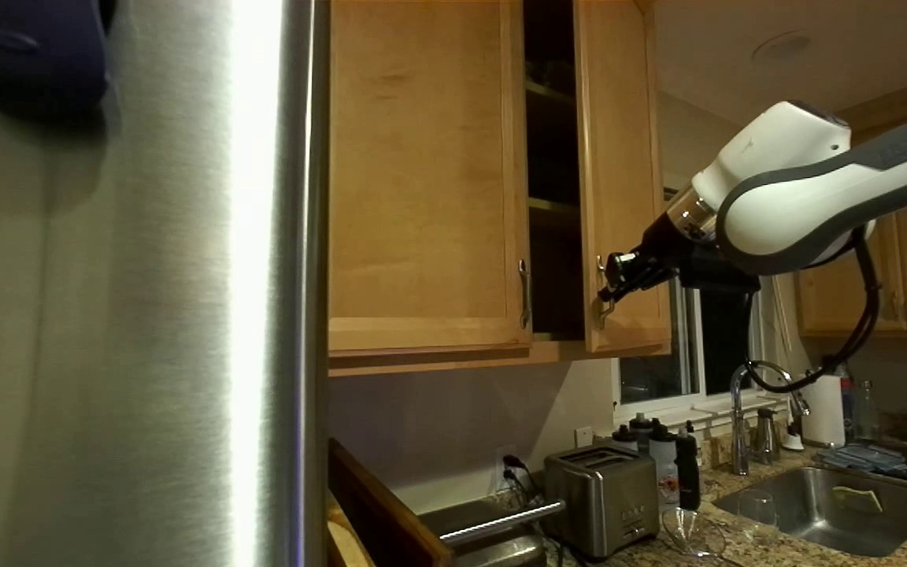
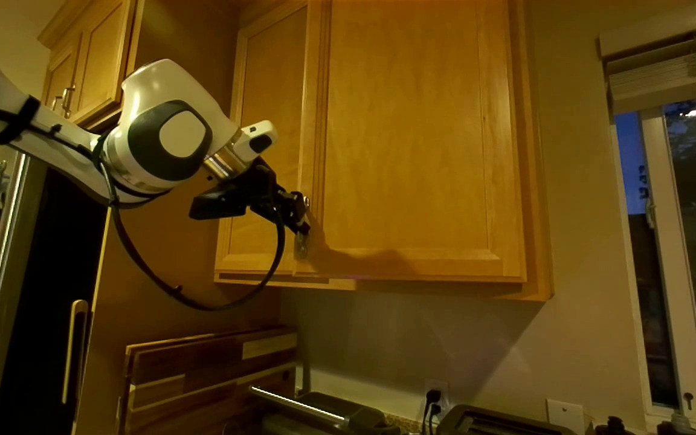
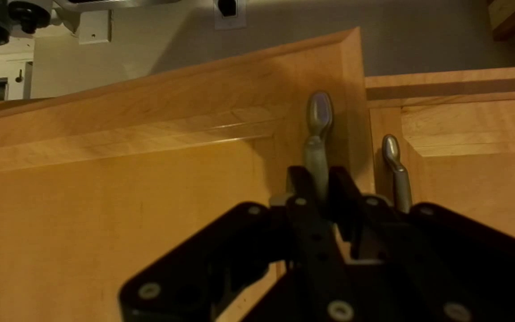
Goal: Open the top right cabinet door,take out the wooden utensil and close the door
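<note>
1. The cabinet (image 2: pixel 535 211) spans the upper part of both exterior views, in light wood with framed panels.
2. The right door (image 2: pixel 408 139), the one your task names, is the right-hand one of the pair in front of you, standing ajar with its left edge out from the frame. In an exterior view you can see a dark gap beside it, crossed by shelves (image 1: pixel 553 206).
3. The left door (image 1: pixel 422 181) lies flat against the cabinet, beside that gap.
4. Your arm (image 1: pixel 808 213) is raised before the cabinet, sloping down to the wrist joint in both exterior views. From there its last section tilts downward too, so you meet the right door at a slant, near its lower left corner.
5. The toaster (image 1: pixel 603 496) stands lower than the cabinet, well apart from your arm.
6. The cable (image 2: pixel 218 309) droops under your arm in a loose loop.
7. Your gripper (image 3: pixel 320 176) is clamped on the right handle (image 3: pixel 318 150), the jaws pressed to it from both sides between its two ends.
8. The left handle (image 3: pixel 396 167) sits on the left door, apart from your gripper.
</note>
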Robot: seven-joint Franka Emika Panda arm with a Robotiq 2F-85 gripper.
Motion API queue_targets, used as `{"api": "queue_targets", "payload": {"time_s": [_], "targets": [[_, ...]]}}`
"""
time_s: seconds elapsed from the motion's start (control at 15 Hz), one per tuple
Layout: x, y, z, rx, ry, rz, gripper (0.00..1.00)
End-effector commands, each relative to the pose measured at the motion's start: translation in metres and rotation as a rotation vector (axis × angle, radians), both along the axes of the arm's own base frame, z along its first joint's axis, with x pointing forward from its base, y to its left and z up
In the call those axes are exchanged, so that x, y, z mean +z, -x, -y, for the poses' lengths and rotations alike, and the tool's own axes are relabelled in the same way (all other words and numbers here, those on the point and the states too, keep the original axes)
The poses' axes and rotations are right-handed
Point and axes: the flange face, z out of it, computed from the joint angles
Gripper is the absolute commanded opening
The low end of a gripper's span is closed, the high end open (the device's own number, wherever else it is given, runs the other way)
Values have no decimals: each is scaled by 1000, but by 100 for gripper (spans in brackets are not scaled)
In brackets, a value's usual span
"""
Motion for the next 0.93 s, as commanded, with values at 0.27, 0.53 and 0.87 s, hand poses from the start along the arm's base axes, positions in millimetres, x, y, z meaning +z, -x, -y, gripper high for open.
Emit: {"api": "queue_targets", "payload": {"time_s": [0.27, 0.53, 0.87], "targets": [[1, 1, 5, -27, 25, -3, 4], [-6, 15, 22, -143, 63, -22, 4], [-16, 39, 31, -241, 61, -29, 4]]}}
